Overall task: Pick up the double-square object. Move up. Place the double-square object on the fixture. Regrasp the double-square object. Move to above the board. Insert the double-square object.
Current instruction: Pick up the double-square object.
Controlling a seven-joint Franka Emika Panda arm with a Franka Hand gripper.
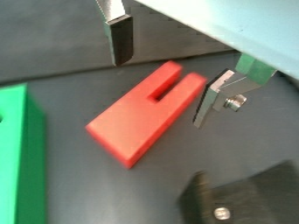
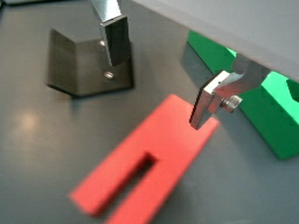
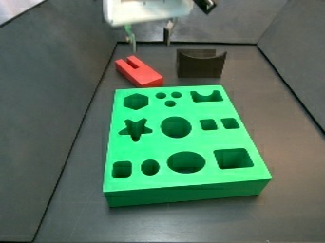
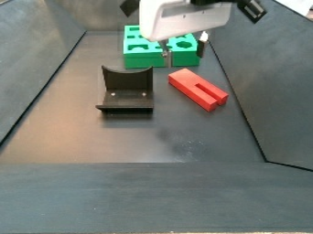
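Now hovering: gripper (image 1: 162, 79) wide open, holding nothing, w/ the red double-square object (image 1: 146, 112) lying flat on floor right under it, btwn the fingers (image 2: 205, 103). Go straight down, squeeze the long sides, keep level. Fixture (image 2: 84, 63) near, board (image 3: 178, 142) beside.

Tool (image 1: 162, 74): two flat silver finger plates with dark pads on the inner faces. One finger (image 2: 214, 99) is fastened by a silver screw through a bracket at its upper part. The tool body (image 4: 181, 16) is a pale grey-white housing, with a black fitting at its upper corner.
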